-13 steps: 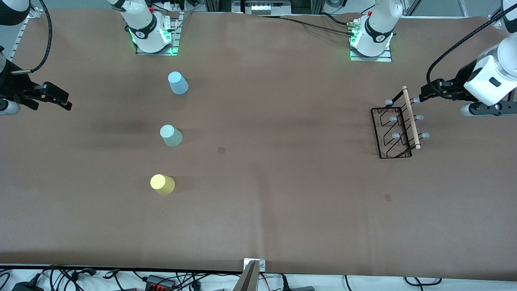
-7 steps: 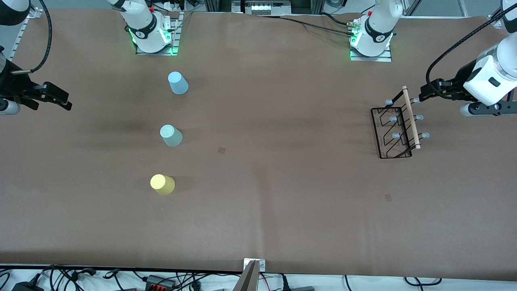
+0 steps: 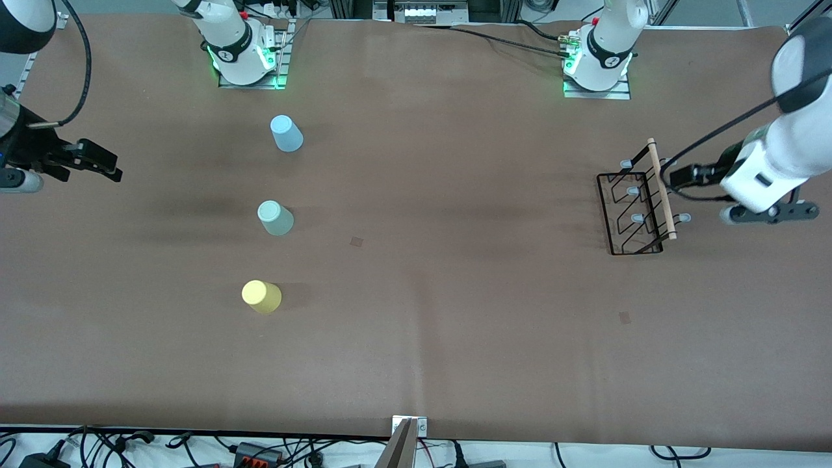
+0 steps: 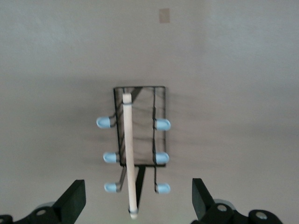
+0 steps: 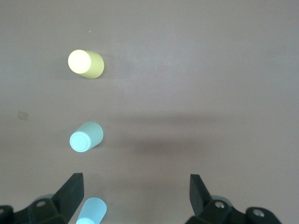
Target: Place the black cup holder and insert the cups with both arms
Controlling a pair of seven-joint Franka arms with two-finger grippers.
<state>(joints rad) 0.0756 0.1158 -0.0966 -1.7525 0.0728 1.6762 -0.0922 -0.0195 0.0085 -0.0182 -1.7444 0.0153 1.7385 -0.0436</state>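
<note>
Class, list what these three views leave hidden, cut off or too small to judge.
1. Left wrist view: the thin black wire cup holder has its light wooden rod's near end at the frame's bottom edge.
2. Right wrist view: the light blue tapered cup is cut by the bottom edge.
3. Front view: the left claw is too small to judge contact.

Long table (image 3: 455, 312) covered in plain brown sheet. Toward the right arm's end, three upturned cups in a row, well apart: light blue cup (image 3: 286, 133) farthest from the front camera, mint green cup (image 3: 275, 218) in the middle, yellow cup (image 3: 261, 296) nearest. Toward the left arm's end, black cup holder (image 3: 638, 208) standing upright on its wire base, wooden rod (image 3: 662, 188) along the top. Two small dark square marks (image 3: 357, 242) on the sheet
</note>
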